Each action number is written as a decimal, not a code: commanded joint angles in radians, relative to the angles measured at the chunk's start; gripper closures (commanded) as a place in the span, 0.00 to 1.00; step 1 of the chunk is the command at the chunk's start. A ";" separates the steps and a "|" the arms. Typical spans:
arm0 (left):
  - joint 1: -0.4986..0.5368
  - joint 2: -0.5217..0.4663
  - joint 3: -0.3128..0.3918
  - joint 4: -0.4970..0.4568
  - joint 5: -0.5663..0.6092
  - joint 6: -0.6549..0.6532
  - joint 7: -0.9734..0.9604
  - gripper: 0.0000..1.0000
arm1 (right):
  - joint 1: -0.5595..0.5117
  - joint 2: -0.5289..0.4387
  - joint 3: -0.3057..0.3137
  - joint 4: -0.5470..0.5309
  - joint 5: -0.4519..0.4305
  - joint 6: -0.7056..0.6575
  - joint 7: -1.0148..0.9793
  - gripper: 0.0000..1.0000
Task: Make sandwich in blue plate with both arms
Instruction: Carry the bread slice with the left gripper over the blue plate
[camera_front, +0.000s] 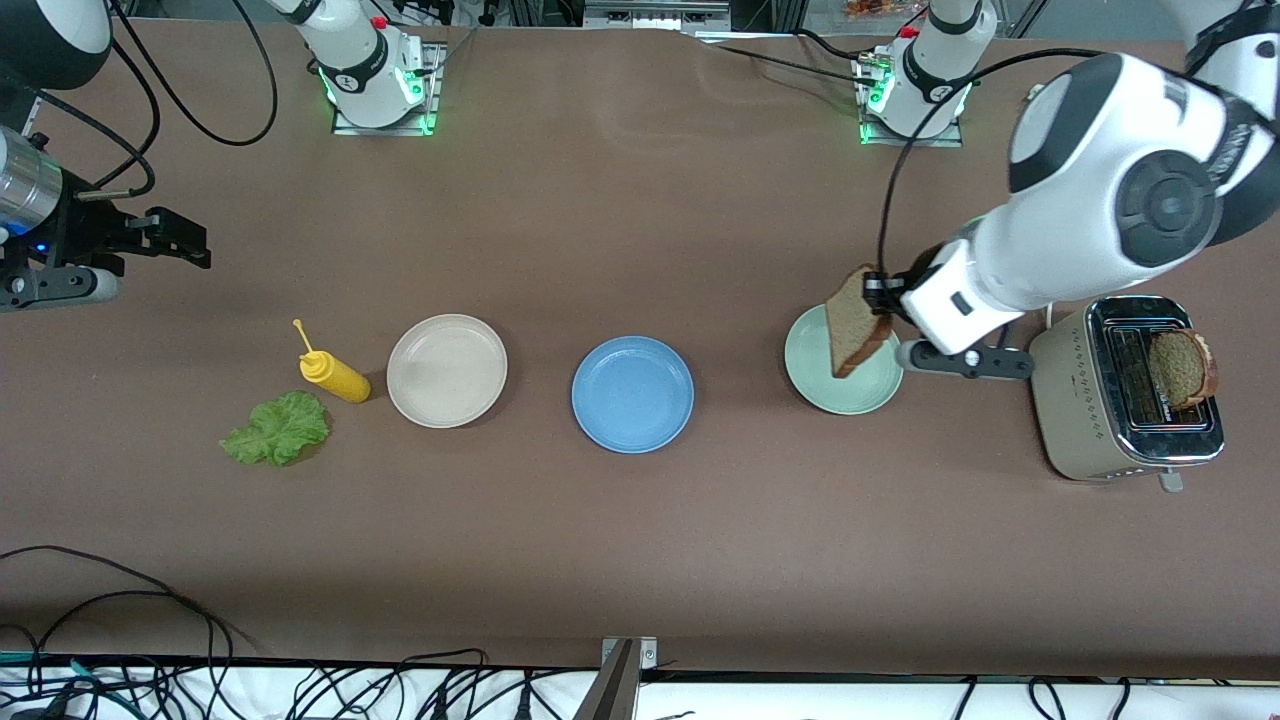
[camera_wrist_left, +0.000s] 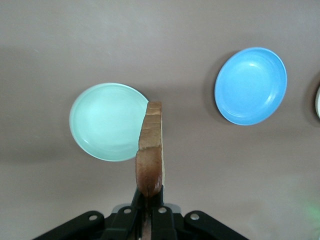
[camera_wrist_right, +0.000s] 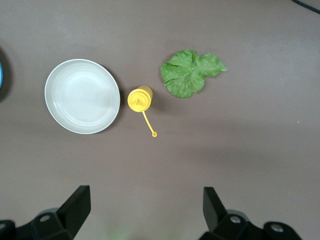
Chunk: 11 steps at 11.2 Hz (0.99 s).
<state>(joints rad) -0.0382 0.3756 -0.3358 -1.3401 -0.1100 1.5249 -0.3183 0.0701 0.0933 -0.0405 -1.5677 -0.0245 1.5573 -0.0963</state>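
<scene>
Over pale green plate, left hand pinching coarse brown bread slice

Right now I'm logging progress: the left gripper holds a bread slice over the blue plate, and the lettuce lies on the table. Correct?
Not quite. The left gripper holds the bread slice over the pale green plate, not the blue plate; the front view shows this. The lettuce does lie on the table.

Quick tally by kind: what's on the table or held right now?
Plates: 3, the blue plate, a beige plate, a pale green plate
Bread slices: 2, one in the left tool, one in the toaster
Lettuce leaf: 1
Yellow squeeze bottle: 1
Toaster: 1
Total: 8
</scene>
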 joint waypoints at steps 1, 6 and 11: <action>0.003 0.063 -0.072 0.018 0.018 0.026 -0.079 1.00 | 0.002 -0.014 -0.001 -0.009 -0.002 -0.011 -0.003 0.00; -0.002 0.181 -0.212 0.018 0.013 0.182 -0.185 1.00 | 0.002 -0.014 -0.002 -0.009 -0.002 -0.011 -0.003 0.00; -0.023 0.307 -0.295 0.013 0.016 0.357 -0.220 1.00 | 0.002 -0.014 -0.002 -0.008 -0.002 -0.011 -0.003 0.00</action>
<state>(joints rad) -0.0623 0.6266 -0.5882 -1.3435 -0.1100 1.8182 -0.4991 0.0698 0.0935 -0.0410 -1.5692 -0.0245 1.5562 -0.0963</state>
